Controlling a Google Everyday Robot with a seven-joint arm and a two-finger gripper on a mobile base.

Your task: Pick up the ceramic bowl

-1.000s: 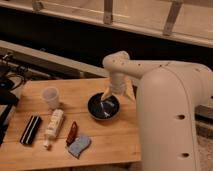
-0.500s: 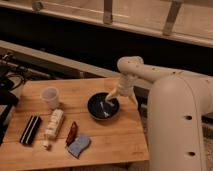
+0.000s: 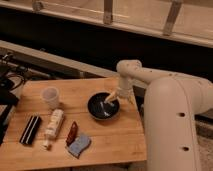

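The white robot arm point(image 3: 170, 107) reaches in from the right over the wooden surface point(image 3: 120, 142). The glossy black ceramic bowl point(image 3: 102, 109) sits on the right part of the surface. The gripper point(image 3: 111, 98) is down at the bowl's right rim; it is open and holds nothing. To the left are a translucent cup point(image 3: 50, 96), a pale bottle point(image 3: 53, 125), a black case point(image 3: 30, 130), a blue sponge point(image 3: 79, 145) and a small red-brown item point(image 3: 72, 133).

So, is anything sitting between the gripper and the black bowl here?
Nothing visible does. The gripper is at the right rim of the bowl, reaching over its inside. The cup stands off to the left on the table, apart from the bowl.
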